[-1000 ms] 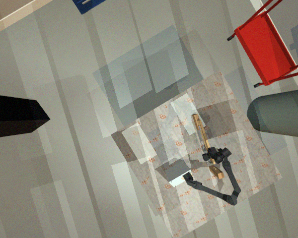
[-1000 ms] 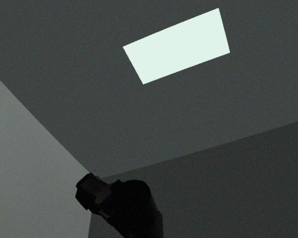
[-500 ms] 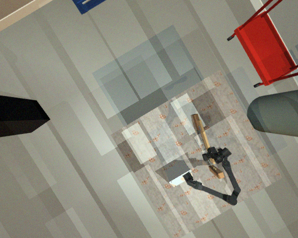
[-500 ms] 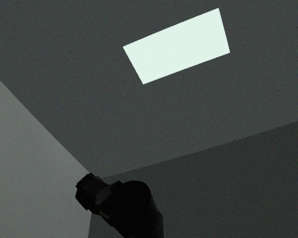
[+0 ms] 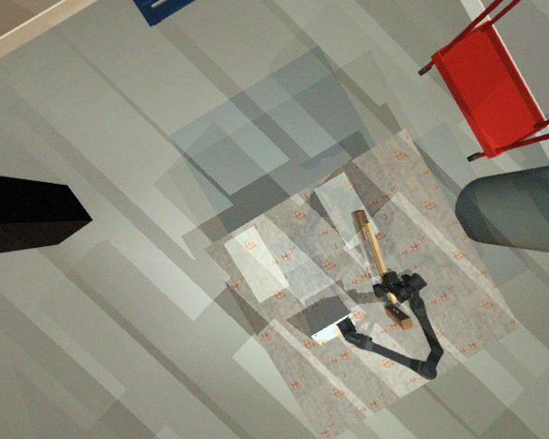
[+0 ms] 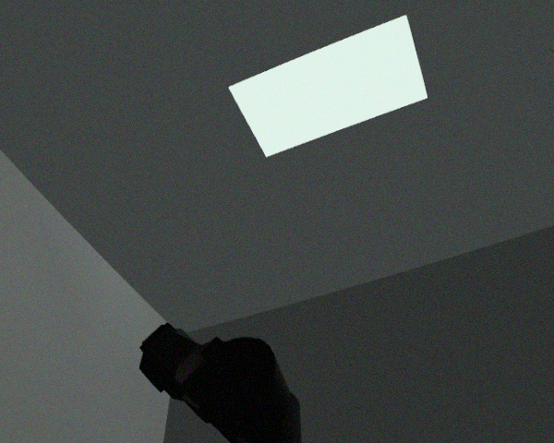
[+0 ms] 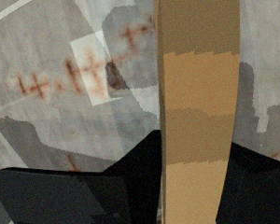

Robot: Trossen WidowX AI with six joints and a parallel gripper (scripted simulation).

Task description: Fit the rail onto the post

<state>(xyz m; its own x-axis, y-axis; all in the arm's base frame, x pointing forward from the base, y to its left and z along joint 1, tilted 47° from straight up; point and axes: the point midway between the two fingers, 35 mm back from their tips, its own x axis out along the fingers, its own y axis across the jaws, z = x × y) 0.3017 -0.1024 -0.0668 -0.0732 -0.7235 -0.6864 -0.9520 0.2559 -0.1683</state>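
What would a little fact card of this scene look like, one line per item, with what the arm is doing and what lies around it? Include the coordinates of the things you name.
holding: wooden bed rail (image 5: pixel 376 250) (image 7: pixel 201 84), between the gripper's (image 5: pixel 392 289) (image 7: pixel 196 187) fingers
rail's far end: at the footboard block (image 5: pixel 359 218)
rail's near end: by the wooden post (image 5: pixel 399 317)
pegs in holes: cannot tell
rail level: cannot tell
released: no
under the work: grey patterned surface (image 5: pixel 454 302) with orange marks
nearby furniture: red chair (image 5: pixel 488 90)
exterior view: dark part of the arm (image 6: pixel 239 381), bright ceiling panel (image 6: pixel 330 86); no rail
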